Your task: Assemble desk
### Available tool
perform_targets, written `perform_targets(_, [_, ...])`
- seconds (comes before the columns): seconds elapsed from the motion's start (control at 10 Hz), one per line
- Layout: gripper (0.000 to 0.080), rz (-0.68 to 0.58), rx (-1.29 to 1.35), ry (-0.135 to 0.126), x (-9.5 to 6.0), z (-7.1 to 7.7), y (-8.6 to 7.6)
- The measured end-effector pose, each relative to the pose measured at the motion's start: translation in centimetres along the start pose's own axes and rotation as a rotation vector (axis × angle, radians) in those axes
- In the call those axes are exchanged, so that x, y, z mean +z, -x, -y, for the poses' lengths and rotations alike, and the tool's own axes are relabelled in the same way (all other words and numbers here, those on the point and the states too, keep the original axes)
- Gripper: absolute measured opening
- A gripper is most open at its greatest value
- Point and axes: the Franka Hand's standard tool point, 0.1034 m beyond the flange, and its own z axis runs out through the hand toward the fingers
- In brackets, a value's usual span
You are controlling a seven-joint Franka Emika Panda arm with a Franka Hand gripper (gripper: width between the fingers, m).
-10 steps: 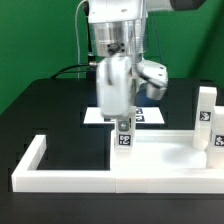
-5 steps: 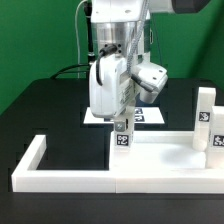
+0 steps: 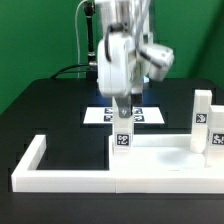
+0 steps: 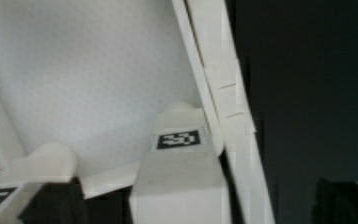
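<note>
The desk's white tabletop (image 3: 160,155) lies flat inside the white rail. One white leg (image 3: 123,137) with a tag stands upright at the panel's corner on the exterior view's left. My gripper (image 3: 122,110) is around the top of that leg, open, holding nothing. In the wrist view the tabletop (image 4: 87,80) fills most of the picture and the leg (image 4: 197,185) stands between my gripper (image 4: 194,205) fingers, with a gap on each side. Two more legs (image 3: 203,118) (image 3: 214,136) stand upright on the panel's side at the exterior view's right.
The long white U-shaped rail (image 3: 32,163) runs along the front and up the exterior view's left. The marker board (image 3: 98,114) lies on the black table behind the tabletop, partly hidden by my gripper. A green backdrop stands behind the table.
My gripper has opened and let go of the leg, then risen a little. The leg stays upright at the tabletop's corner.
</note>
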Motion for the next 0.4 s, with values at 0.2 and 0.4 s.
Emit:
perform_targets(0.2, [0.0649, 0.011, -0.002, -0.012, -0.95, 0.16, 0.24])
perform_targets(0.4, [0.0649, 0.007, -0.004, -0.007, -0.59, 0.09, 0.2])
